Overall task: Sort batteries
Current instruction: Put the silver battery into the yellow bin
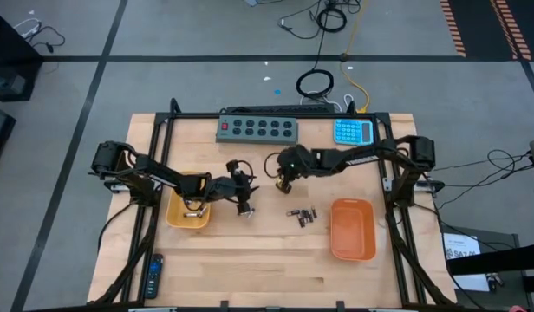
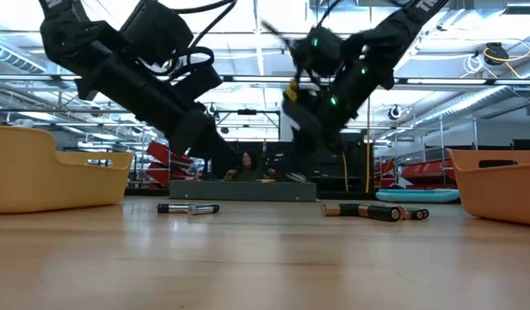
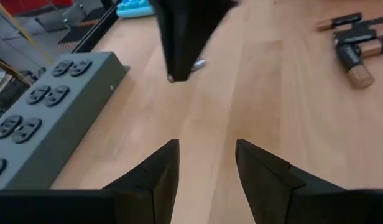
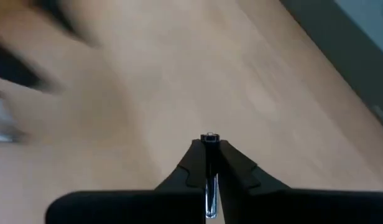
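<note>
- The yellow tray (image 1: pixel 174 215) sits on the left part of the wooden table (image 1: pixel 250 251). A few silvery batteries (image 1: pixel 194 208) lie in it. In the low view the tray wall hides most of them.
- The left gripper (image 1: pixel 244 192) hangs just right of the yellow tray. Its two dark fingers (image 3: pixel 155 177) stand apart with bare wood between them, and they hold nothing.
- Two silvery batteries with dark parts lie on the table near the left gripper.
- The right gripper (image 1: pixel 282 179) is near the middle of the table, a bit farther back. Its fingers are squeezed shut on a thin silvery battery (image 4: pixel 209 180). Only a narrow strip of the battery shows between them.
- In the low view the right gripper is blurry, but the silvery end of the battery in it can be seen there.
- A small bunch of dark and copper batteries (image 1: pixel 302 215) lies in the middle, just left of the orange tray (image 1: pixel 352 230). From above they are too small to count.
- At the far edge are a grey power strip (image 1: pixel 258 128) and a blue calculator (image 1: pixel 353 132).
</note>
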{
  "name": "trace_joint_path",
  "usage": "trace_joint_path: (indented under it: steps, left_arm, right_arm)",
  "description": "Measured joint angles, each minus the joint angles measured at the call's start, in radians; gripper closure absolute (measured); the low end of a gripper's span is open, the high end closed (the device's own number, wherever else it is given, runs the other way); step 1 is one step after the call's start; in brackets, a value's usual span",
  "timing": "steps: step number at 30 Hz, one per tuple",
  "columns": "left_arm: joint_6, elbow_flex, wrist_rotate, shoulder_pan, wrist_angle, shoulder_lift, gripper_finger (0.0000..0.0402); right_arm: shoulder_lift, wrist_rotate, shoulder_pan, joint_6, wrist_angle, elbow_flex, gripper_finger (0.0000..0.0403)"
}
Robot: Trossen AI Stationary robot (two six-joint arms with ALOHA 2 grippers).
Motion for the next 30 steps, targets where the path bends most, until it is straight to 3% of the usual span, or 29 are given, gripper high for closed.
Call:
trace_joint_path:
  steps: [3,9,12,19,30]
  left_arm:
    - [-0.053,0.001,0.017,0.001,0.004,0.0,0.0235]
    - [-0.155,0.002,0.162,0.002,0.095,0.0,0.0235]
    - [-0.157,0.002,0.227,0.003,0.203,0.0,0.0235]
    - [-0.165,0.002,0.248,0.003,0.301,0.0,0.0235]
    - [-0.207,0.002,0.255,0.003,0.357,0.0,0.0246]
  right_arm:
    - [-0.019,-0.002,0.066,0.001,0.168,-0.041,0.0401]
    - [-0.046,0.04,0.193,0.004,0.619,-0.192,0.0402]
    - [-0.046,0.135,0.231,-0.01,0.76,-0.246,0.0402]
    - [-0.046,0.259,0.281,-0.089,0.899,-0.276,0.0403]
    - [-0.048,0.262,0.305,-0.104,0.956,-0.276,0.0403]
